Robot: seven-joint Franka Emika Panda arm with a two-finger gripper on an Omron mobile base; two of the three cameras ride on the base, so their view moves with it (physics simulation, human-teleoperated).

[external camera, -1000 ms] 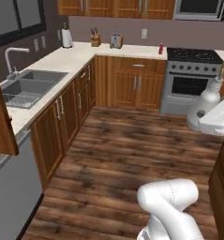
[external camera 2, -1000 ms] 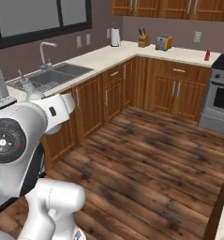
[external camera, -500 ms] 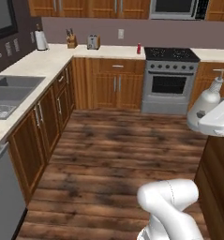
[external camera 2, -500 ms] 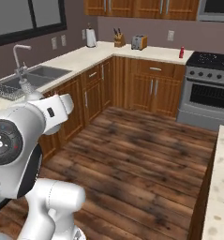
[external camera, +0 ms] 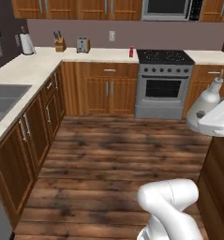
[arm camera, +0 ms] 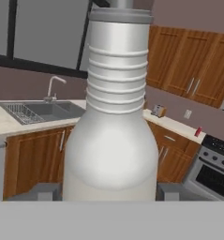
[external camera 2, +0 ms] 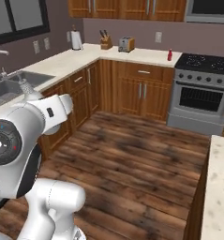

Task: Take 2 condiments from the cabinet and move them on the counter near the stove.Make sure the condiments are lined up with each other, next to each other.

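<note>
A: What stands at the far left?

B: The beige speckled stone counter (external camera: 36, 65), with a small red bottle with a pale cap (external camera: 131, 51) on it just left of the steel range with a black cooktop (external camera: 164, 57).

A: And to the right?

B: The whitish pear-shaped bottle with a thin nozzle (external camera: 208, 99) is up off the counter, clamped upright between the two dark fingertips (arm camera: 43, 192) of the gripper (arm camera: 106, 193), near the right edge.
</note>
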